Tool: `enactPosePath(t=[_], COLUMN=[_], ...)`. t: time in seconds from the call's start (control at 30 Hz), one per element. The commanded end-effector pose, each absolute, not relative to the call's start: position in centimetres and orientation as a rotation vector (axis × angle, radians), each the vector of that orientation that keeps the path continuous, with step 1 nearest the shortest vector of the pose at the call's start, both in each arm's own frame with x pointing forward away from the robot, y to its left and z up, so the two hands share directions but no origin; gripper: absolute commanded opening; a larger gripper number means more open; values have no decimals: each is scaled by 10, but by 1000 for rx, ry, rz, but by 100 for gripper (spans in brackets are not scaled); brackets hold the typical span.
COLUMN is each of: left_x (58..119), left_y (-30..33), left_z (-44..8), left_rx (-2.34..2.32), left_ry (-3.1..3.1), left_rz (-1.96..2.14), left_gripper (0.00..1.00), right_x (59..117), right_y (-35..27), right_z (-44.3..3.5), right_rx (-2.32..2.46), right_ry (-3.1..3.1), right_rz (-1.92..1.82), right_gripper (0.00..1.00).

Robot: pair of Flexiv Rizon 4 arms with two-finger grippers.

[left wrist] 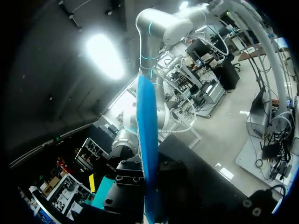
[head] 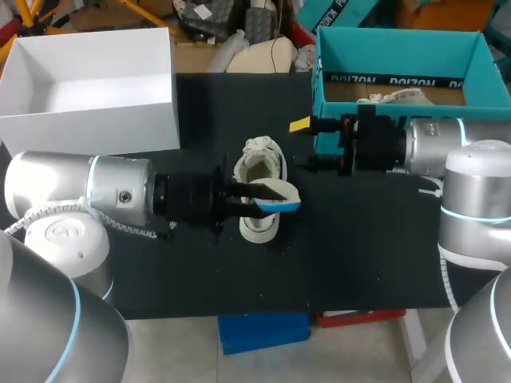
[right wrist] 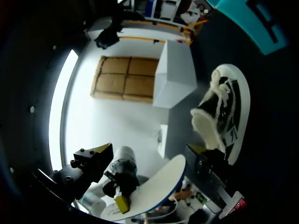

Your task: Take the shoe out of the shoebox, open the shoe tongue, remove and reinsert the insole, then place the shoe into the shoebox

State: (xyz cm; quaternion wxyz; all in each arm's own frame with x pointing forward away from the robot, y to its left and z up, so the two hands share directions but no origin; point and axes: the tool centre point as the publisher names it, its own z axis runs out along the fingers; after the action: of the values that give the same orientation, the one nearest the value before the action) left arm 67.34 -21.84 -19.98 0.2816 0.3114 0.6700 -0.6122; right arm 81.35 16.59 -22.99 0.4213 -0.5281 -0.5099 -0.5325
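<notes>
- Head view: the shoe [head: 259, 169] stands on the black table [head: 359, 255] near its middle. It is out of the box, its length runs from 12 to 6 o'clock, and its fuzzy white opening faces up.
- The left arm comes in from 9 o'clock. The left gripper [head: 267, 198] is clenched on the insole [head: 281, 205], which has a white edge and a blue underside. It holds the insole across the shoe's middle, out of the shoe.
- Whether the insole touches the shoe's rim cannot be told.
- The right arm comes in from 3 o'clock. The right gripper [head: 305, 144] is released and holds nothing. Its two fingers stand apart, just off the shoe's 2 o'clock corner and clear of it.
- The teal shoebox [head: 399, 52] sits at 2 o'clock from the shoe, open, with its near wall just behind the right gripper. Something white with laces [head: 395, 98] lies inside it.
- A white box [head: 96, 120], also open, sits at 10 o'clock from the shoe, well apart from the shoebox.
- Left wrist view: the insole [left wrist: 147, 149] shows edge-on as a blue blade running straight out from between the left gripper's dark fingers.
- Right wrist view: the right gripper's own fingers [right wrist: 103, 150] are spread wide. Ahead of them the insole [right wrist: 159, 186] shows its white face, with one of the left gripper's yellow tips pressed on it.
- The shoe [right wrist: 226, 112] lies beside the insole, and the white box [right wrist: 175, 77] stands beyond it.
</notes>
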Motion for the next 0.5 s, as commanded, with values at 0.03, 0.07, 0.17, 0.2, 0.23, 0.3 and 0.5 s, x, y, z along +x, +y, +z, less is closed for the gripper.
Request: enactPosePath(t=[0.03,0.07,0.17,0.2,0.23,0.3,0.5], left_x=[674,677,686,689,693,700,704], left_y=[-205,-204,-202,-201,-199,-196,-189], left_z=[-226,-231,-245,-250,-254,-262,-269], left_rx=[980,1005,1084,1099,1126,1149,1170], left_ry=[1501,1477,1384,1348,1332,1287,1241], left_rz=[-1475,-1447,-1301,-1254,-1227,-1138,-980], left_gripper=[0,0,0,0,0,0,0], right_x=[813,813,813,813,813,813,813], right_y=[167,167,167,167,167,167,167], right_z=[-231,-231,-231,-231,-231,-231,-231], right_rx=[-1327,-1327,-1327,-1327,-1327,-1327,-1327], right_ry=[-1277,-1277,-1277,-1277,-1277,-1277,-1277], right_rz=[-1335,-1335,-1335,-1335,-1335,-1335,-1335], right_gripper=[100,100,100,100,100,100,100])
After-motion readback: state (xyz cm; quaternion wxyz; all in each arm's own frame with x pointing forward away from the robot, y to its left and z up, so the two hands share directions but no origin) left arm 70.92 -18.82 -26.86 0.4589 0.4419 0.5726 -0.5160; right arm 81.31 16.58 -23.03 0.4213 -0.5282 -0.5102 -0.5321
